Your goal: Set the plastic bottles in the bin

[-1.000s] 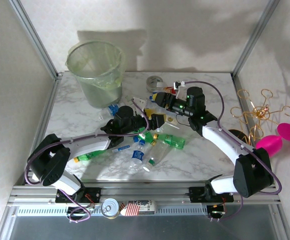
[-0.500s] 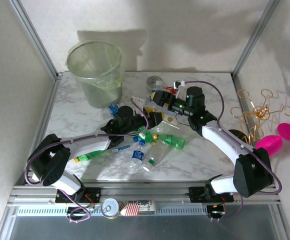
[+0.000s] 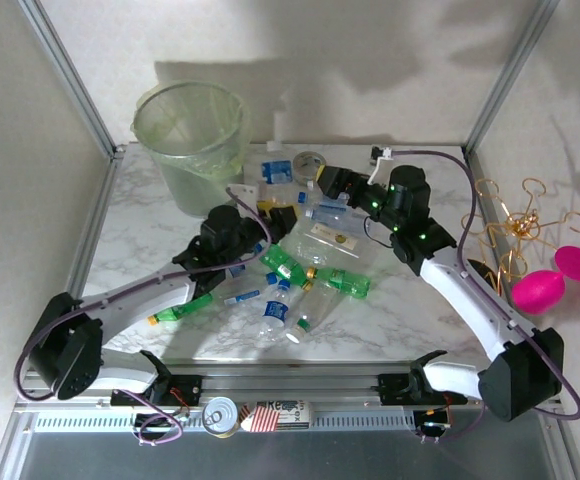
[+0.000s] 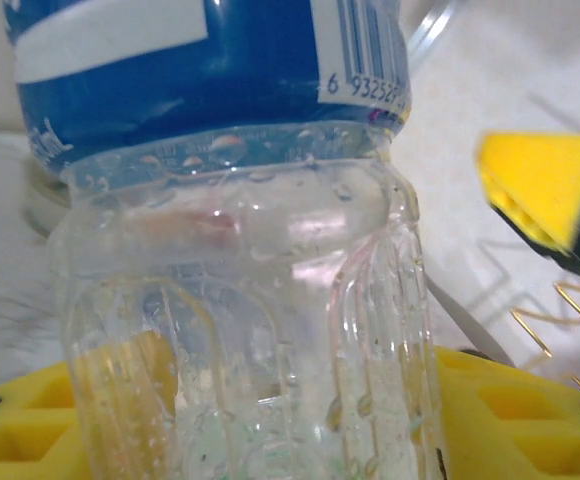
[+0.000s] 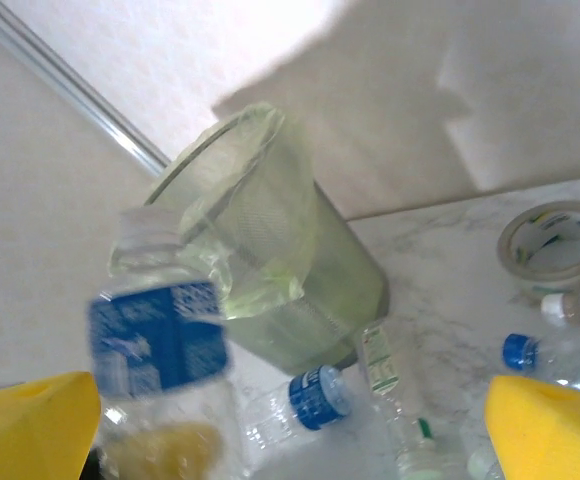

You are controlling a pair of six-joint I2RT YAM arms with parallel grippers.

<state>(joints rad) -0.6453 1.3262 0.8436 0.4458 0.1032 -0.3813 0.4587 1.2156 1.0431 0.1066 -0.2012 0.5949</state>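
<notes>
Bottle (image 3: 273,168), clear with a blue label and white cap, stands cap-up in the left pincer (image 3: 277,214), whose yellow pads (image 4: 515,420) clamp its lower body. It is at upper centre of the top view, just right of the bin (image 3: 195,165). Right pincer (image 3: 322,183) gapes wide, empty, beside it. More bottles (image 3: 315,280) lie mid-table (image 3: 410,320).

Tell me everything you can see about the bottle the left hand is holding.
The held bottle is clear ribbed plastic with a blue label, a barcode and a white cap. Droplets cling inside it. It sits roughly upright, cap up, just right of the bin. The left hand grips its lower body between yellow pads; nothing else appears to touch it.
</notes>
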